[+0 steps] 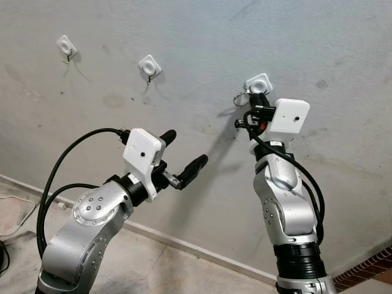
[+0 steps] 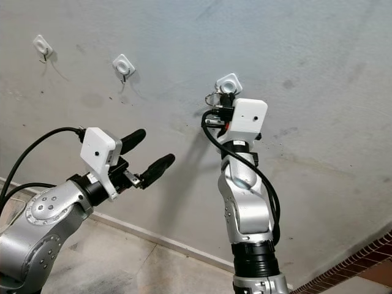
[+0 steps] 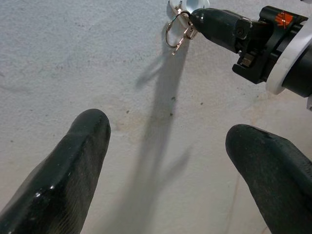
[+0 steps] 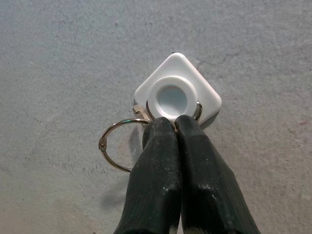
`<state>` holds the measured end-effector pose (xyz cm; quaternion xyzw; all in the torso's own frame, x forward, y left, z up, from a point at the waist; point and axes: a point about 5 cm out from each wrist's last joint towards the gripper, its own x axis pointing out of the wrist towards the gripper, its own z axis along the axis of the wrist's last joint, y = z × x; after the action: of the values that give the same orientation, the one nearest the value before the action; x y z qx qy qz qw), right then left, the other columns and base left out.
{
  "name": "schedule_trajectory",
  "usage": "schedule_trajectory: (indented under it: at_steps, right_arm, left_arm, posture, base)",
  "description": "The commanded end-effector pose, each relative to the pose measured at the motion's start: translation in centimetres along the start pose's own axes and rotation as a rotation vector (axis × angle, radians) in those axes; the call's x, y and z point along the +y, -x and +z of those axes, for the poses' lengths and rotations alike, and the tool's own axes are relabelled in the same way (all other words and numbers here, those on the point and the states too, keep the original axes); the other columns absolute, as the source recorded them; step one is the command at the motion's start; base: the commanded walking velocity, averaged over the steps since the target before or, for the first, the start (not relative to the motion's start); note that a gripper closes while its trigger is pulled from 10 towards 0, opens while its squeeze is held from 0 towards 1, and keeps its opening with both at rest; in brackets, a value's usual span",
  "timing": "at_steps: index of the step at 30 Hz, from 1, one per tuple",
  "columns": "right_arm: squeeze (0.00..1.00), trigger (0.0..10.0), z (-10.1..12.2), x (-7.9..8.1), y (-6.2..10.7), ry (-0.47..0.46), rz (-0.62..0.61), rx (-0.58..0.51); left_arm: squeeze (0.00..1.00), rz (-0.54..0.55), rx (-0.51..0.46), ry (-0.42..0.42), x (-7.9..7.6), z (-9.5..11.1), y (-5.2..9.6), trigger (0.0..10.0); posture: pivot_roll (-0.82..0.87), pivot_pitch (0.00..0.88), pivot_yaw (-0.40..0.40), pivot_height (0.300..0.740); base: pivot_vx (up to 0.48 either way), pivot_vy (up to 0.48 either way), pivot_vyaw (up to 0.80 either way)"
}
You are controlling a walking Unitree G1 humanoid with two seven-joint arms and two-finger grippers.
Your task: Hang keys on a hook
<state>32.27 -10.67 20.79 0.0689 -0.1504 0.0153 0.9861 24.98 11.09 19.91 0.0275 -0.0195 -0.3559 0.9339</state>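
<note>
Wall: grey, rough plaster, marked with dark smudges and small specks. A pale skirting strip runs along its foot where it meets the floor. Floor: bare grey concrete, stained. White cable lies on the floor near the left edge. Brick edging shows at the lower right corner.

Right gripper just under the white square wall hook, thin metal key ring beside its fingertips, left gripper well apart, lower left.
</note>
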Motion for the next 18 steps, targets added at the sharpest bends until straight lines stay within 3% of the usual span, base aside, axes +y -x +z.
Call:
schedule_trajectory:
  at_steps: [1, 18]
  right_arm:
    - [0.0, 10.0, -0.6, -1.4, 0.3, 0.017, -0.067, 0.03]
    - [0.0, 10.0, 0.6, -3.4, 0.9, 0.025, -0.084, -0.009]
  left_arm:
    - [0.0, -0.01, -0.004, -0.014, -0.2, 0.3, 0.0, 10.0]
    - [0.0, -0.012, 0.0, -0.02, -0.1, 0.1, 0.1, 10.0]
  posture:
    - [0.24, 0.0, -0.017, 0.74]
    - [0.23, 0.0, -0.01, 0.74]
  base:
    - [0.0, 0.0, 0.0]
    - [0.0, 0.0, 0.0]
